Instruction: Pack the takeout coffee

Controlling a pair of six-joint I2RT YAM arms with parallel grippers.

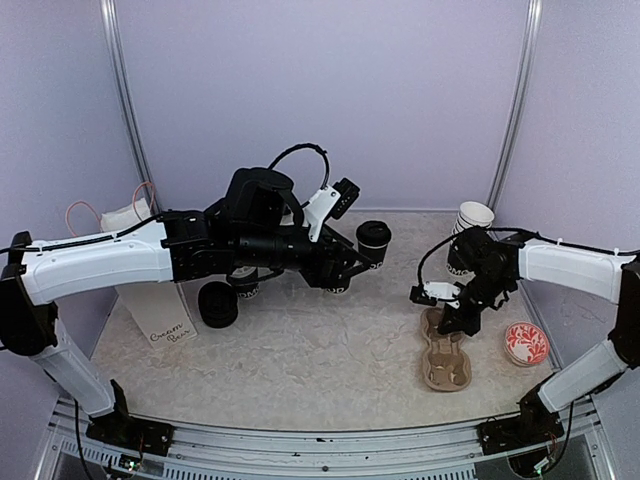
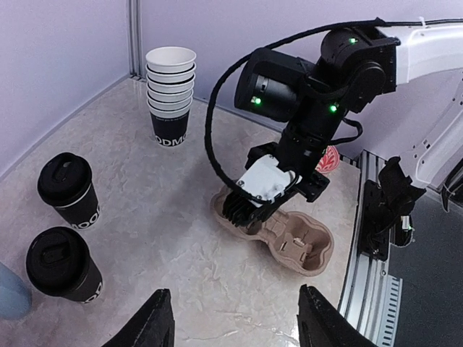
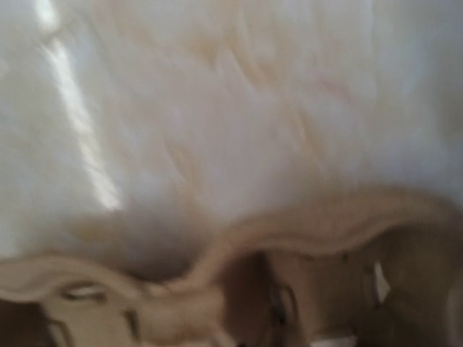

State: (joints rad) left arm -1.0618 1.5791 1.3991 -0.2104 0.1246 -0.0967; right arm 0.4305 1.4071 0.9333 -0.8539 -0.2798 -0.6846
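1. Right gripper (image 2: pixel 242 210) is shut at the far well of the cup carrier (image 2: pixel 304 246), at the table's right side.
2. Left gripper (image 2: pixel 235 318) hangs empty with its fingers apart, near the two lidded cups (image 2: pixel 66 189), which stand well left of the carrier.
3. Likely step: steadying the carrier. Next, the left gripper must grip one cup below its lid and carry it upright to a well.

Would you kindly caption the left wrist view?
Right gripper shut at far well of cup carrier; two lidded coffees wait nearby.
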